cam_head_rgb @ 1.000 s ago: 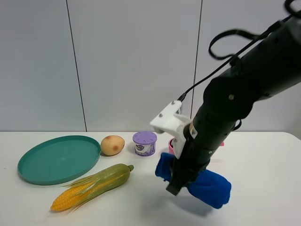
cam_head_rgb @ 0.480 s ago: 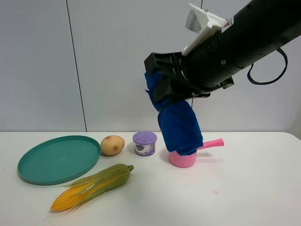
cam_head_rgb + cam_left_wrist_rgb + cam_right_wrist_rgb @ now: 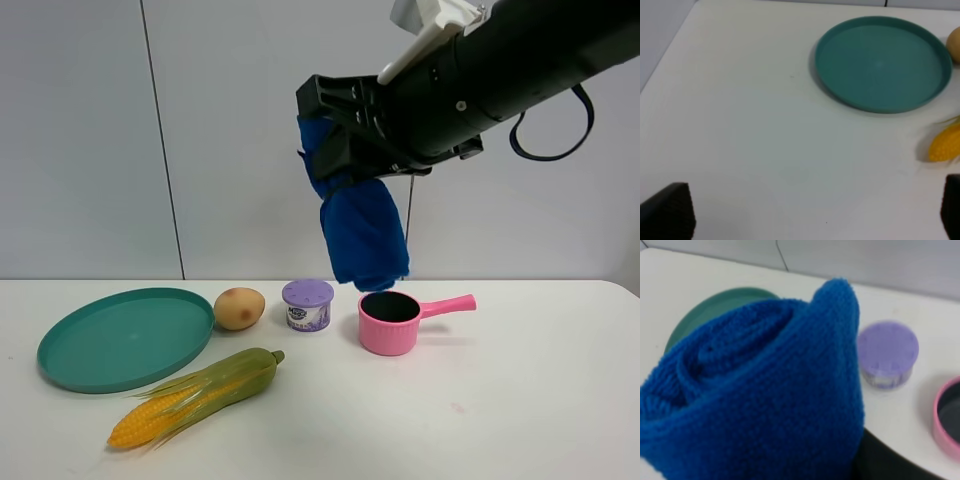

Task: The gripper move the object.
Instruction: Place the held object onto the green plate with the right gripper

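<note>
Shows the right gripper (image 3: 325,140) clamped around the upper end of a rolled blue towel (image 3: 365,235), high above the white table (image 3: 530,400). Lets the loose end dangle clear of the tabletop, seemingly just over the pink saucepan (image 3: 390,322), probably so the cloth travels without dragging across the other items. Leaves a lidded purple tub (image 3: 308,303), a potato (image 3: 239,308), a teal plate (image 3: 125,338) and a corn cob (image 3: 195,395) lying untouched on the table. Places the left gripper (image 3: 810,217) over bare tabletop some way from the plate, jaws wide apart with nothing between, apparently parked out of the way.

Fills most of the right wrist view with towel, hiding the fingers that grip it. Crops the left gripper to two dark fingertips (image 3: 665,212) at the frame corners. Omits the left arm from the high view altogether. Gives no hint of where the towel is meant to go.
</note>
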### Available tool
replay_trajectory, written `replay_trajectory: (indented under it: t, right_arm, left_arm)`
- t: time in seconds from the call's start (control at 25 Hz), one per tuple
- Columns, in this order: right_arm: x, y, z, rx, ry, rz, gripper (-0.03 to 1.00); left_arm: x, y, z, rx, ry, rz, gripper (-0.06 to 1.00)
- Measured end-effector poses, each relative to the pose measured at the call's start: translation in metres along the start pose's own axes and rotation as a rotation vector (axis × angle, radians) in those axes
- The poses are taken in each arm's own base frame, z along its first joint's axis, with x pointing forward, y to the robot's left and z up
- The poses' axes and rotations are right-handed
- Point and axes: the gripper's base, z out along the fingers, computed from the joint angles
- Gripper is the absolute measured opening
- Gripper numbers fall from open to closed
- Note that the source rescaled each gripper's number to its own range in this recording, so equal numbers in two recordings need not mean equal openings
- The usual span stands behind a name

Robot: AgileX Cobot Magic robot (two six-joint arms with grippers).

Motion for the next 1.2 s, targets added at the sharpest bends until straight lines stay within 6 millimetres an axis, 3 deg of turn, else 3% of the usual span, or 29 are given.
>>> replay_trajectory:
  t: [0.2, 0.32, 0.52, 0.72, 0.88, 1.04, 1.2]
  right_arm:
    - [-0.034, 0.017, 0.025, -0.045, 0.022, -0.129, 0.00]
    - [-0.058, 0.033, 0.055, -0.073, 0.022, -0.207, 0.00]
    - [-0.078, 0.063, 0.116, -0.134, 0.024, -0.264, 0.00]
    - [-0.070, 0.089, 0.182, -0.183, 0.016, -0.309, 0.00]
    - [-0.047, 0.093, 0.224, -0.191, 0.030, -0.314, 0.00]
    - [-0.020, 0.087, 0.256, -0.178, 0.034, -0.310, 0.00]
    - [-0.001, 0.084, 0.275, -0.168, 0.022, -0.319, 0.00]
  left_arm:
    - [0.000, 0.000, 0.000, 0.000, 0.000, 0.000, 1.00]
    - [0.000, 0.000, 0.000, 0.000, 0.000, 0.000, 1.00]
    - [0.000, 0.000, 0.000, 0.000, 0.000, 0.000, 1.00]
    - [0.000, 0.000, 0.000, 0.000, 0.000, 0.000, 1.00]
    - [0.000, 0.000, 0.000, 0.000, 0.000, 0.000, 1.00]
    - [0.000, 0.000, 0.000, 0.000, 0.000, 0.000, 1.00]
    - [0.000, 0.000, 0.000, 0.000, 0.000, 0.000, 1.00]
